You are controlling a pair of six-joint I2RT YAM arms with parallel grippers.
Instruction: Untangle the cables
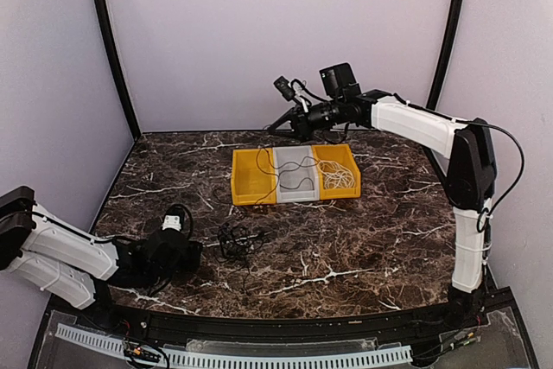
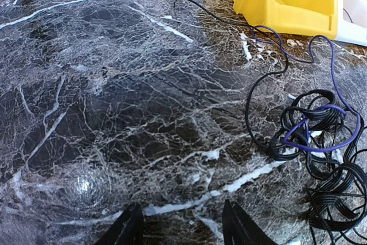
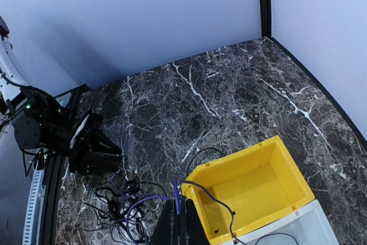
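From above, the black cable tangle (image 1: 235, 241) lies near the front edge of the table (image 1: 389, 239); left wrist: the left gripper (image 2: 180, 213) half open, empty, bare marble ahead; right wrist: the right gripper (image 3: 178, 222) pinched tight on a purple cord (image 3: 176, 192) by the yellow bin (image 3: 246, 167).

You have open table (image 1: 371, 239) right of the tangle (image 1: 235, 241) and ahead of your left gripper (image 2: 182, 225), but the bins (image 1: 251, 174) block the back middle, and a purple cord (image 3: 176, 196) strung from the tangle up to the right gripper (image 3: 179, 216) crosses between.
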